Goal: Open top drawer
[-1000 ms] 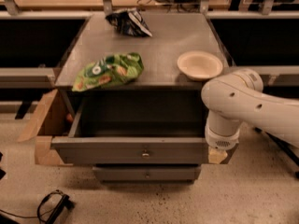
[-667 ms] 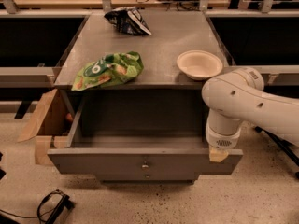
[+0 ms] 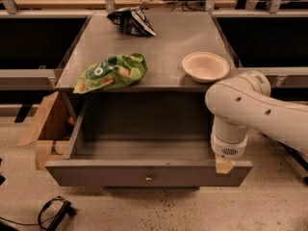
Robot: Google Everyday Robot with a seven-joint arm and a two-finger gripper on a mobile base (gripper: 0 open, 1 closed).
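The top drawer [image 3: 96,173] stands pulled far out from under the grey metal counter [image 3: 159,42]. Its flat grey front carries one small central knob [image 3: 148,178], and its inside is plain grey and holds nothing. My white arm [image 3: 250,109] reaches in from the right and hangs down over the drawer's right front corner. My gripper [image 3: 224,165] sits at that corner, against the top rim of the drawer front. The arm's wrist hides most of it. The lower drawers are hidden under the open drawer.
On the counter lie a green snack bag [image 3: 111,72], a dark crumpled bag [image 3: 131,21] and a cream bowl [image 3: 205,66]. An open cardboard box [image 3: 44,129] stands on the floor left of the drawer. A black cable [image 3: 53,213] lies on the speckled floor.
The drawer has slid further out toward the camera and now covers the lower drawer fronts. My gripper has come forward with its right front corner.
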